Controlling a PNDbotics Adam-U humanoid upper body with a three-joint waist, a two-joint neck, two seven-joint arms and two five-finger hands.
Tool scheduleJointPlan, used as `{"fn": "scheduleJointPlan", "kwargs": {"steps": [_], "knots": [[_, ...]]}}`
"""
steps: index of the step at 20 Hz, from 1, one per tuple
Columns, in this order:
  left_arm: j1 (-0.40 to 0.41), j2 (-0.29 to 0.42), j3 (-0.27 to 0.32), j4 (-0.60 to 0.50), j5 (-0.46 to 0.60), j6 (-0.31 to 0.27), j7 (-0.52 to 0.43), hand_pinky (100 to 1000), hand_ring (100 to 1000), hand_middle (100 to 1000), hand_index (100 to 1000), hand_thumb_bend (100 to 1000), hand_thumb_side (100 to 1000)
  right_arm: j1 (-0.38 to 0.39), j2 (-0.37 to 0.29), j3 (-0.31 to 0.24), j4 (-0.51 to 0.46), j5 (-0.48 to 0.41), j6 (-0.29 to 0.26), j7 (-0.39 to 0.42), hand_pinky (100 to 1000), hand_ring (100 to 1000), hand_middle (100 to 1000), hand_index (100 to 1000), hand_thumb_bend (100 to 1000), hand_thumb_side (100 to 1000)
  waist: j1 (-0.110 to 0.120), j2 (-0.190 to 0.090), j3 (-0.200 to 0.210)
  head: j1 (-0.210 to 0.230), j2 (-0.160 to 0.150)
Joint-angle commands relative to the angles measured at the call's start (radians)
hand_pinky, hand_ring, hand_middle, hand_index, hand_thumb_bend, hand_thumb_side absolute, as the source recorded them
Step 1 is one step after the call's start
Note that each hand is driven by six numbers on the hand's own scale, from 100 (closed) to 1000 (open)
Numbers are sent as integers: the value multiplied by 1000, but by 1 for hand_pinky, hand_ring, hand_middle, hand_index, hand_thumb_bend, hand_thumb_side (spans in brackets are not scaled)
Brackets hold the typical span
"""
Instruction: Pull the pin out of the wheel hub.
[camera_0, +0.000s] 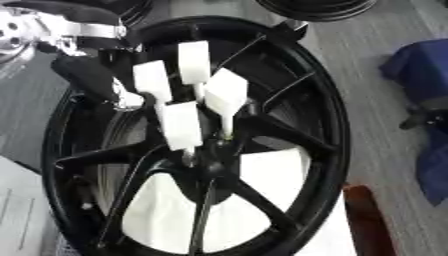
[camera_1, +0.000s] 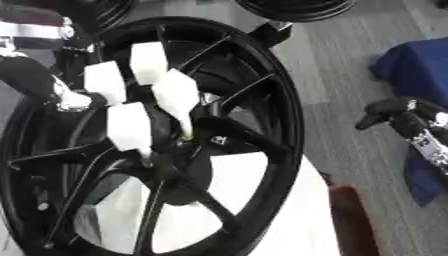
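The left hand (camera_0: 188, 95), its white-padded fingers half open beside the white-topped pins (camera_0: 226, 131) at the wheel hub (camera_0: 214, 160), is holding none of them.

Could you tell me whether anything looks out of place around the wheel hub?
Nothing looks damaged or spilled. The black wheel lies flat, and the left robot hand is near the rim, its white-tipped fingers beside the pins. The pin itself can be made out.

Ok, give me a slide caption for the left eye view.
Robot's left hand reaches in beside four white-handled pins standing in the hub of a black wheel.
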Motion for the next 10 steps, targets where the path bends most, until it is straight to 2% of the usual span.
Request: {"fn": "scheduleJointPlan", "kwargs": {"steps": [1,3,5,10], "knots": [[-7,45,46,-26,13,30,9,634,559,327,448,212,212,-7,-15,-4,-15,3,-1,4,951,681,616,765,100,738,-5,-19,1,0,3],[3,57,59,-38,16,28,20,632,553,315,435,231,180,-8,-15,-4,-16,2,0,3,951,682,616,765,100,734,-5,-20,1,0,2],[17,73,77,-56,23,24,30,627,545,305,425,237,185,-9,-16,-5,-16,-1,1,3,951,682,617,766,100,733,-4,-20,1,-1,0],[56,114,156,-111,52,18,85,610,526,280,403,237,188,-9,-17,-6,-17,-4,3,1,951,682,617,766,100,730,-4,-23,3,-4,-3]]}}
